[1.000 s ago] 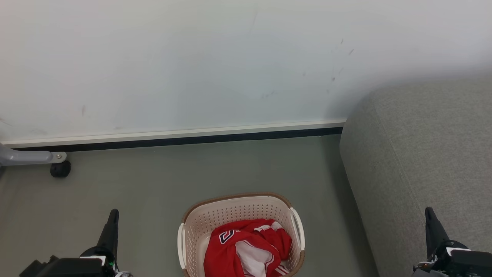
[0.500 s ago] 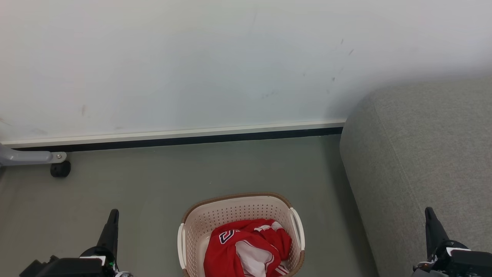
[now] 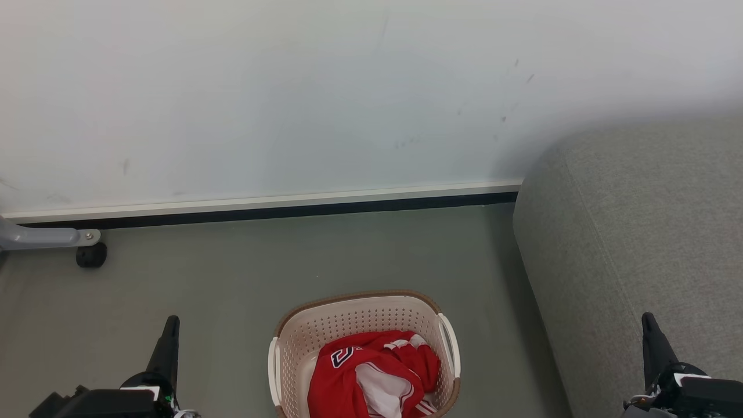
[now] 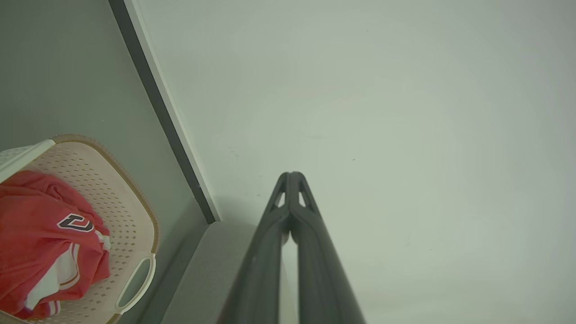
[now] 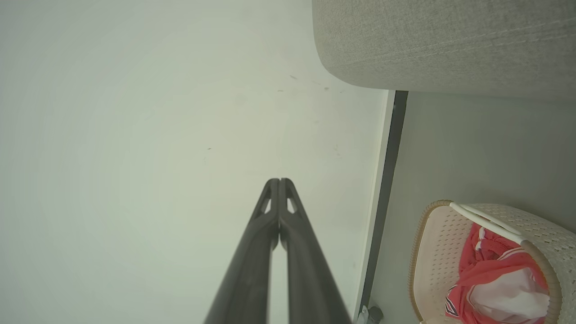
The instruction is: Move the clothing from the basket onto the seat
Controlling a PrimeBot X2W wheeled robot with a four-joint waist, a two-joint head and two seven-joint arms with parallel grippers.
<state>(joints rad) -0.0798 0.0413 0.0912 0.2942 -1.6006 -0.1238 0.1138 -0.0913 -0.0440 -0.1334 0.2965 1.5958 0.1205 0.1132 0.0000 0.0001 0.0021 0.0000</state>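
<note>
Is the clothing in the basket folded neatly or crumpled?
Crumpled. The clothing lies in a loose heap in the basket, with red folds bunched over the white lining and no flat, even layers.

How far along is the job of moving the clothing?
Done: nothing. The red, white-trimmed sports clothing lies in the cream perforated plastic basket; the grey woven-fabric sofa seat carries none in view. In hand: nothing; left end effector and right end effector are shut, empty. Remaining: everything.
</note>
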